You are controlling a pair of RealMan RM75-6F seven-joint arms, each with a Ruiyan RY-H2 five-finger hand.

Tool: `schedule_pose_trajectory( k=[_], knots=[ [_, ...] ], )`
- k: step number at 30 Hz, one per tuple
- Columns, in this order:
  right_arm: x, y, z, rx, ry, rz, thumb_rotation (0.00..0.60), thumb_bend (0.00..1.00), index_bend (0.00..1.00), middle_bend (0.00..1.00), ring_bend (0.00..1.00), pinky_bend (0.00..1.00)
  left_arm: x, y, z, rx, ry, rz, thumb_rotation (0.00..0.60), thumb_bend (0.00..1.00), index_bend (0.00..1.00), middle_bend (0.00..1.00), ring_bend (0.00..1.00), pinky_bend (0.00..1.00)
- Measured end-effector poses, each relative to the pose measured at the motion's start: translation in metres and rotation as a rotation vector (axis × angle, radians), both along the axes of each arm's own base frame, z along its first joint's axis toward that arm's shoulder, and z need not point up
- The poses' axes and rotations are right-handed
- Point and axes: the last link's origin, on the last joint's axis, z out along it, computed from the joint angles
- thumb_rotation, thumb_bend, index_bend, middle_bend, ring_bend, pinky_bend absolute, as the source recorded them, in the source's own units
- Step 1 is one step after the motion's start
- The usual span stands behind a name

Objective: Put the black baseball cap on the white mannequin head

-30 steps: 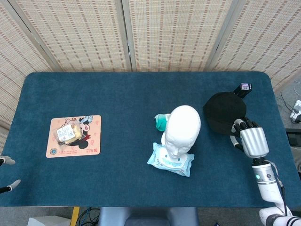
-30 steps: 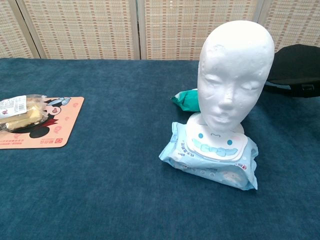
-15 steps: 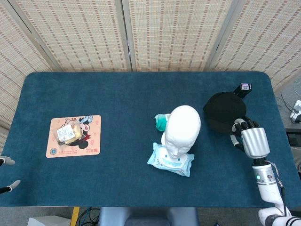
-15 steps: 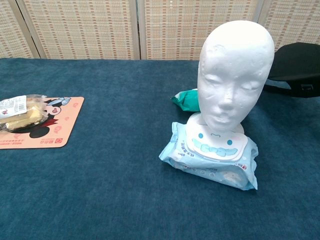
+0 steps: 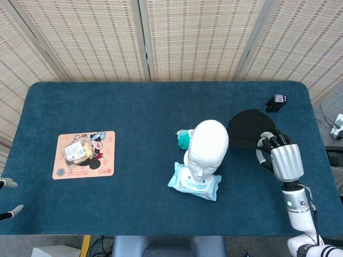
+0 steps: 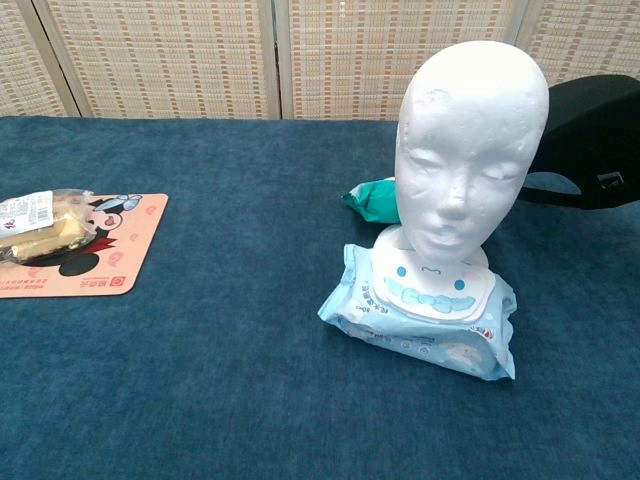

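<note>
While the right hand (image 5: 282,158) grips the near edge of the black baseball cap (image 5: 247,128), the cap sits just right of the white mannequin head (image 5: 209,144), partly hidden behind it in the chest view and cut by the frame edge. Left hand (image 5: 9,198): only fingertips show at the frame's edge, apart, holding nothing. Mannequin head stands behind a pale blue wet-wipes pack (image 6: 425,320); print unreadable. Green item (image 6: 372,196) mostly hidden behind head. Snack packet (image 5: 76,151) on cartoon mat (image 5: 104,163); lettering illegible. Small dark object (image 5: 276,101) at the desk (image 5: 134,107) corner.
</note>
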Motion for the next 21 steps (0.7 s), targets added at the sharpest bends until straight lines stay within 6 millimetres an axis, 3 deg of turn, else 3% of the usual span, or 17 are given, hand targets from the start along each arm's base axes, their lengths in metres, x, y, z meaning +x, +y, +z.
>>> schedule_pose_trajectory(
  k=[21],
  knots=[
    [0.031,-0.008,0.042,-0.195,-0.046,0.062,0.600,0.59,0.60,0.43,0.25,0.45,0.002,-0.001,0.002,0.003,-0.004,-0.003,0.600,0.09,0.40,0.32,0.20,0.41]
  ],
)
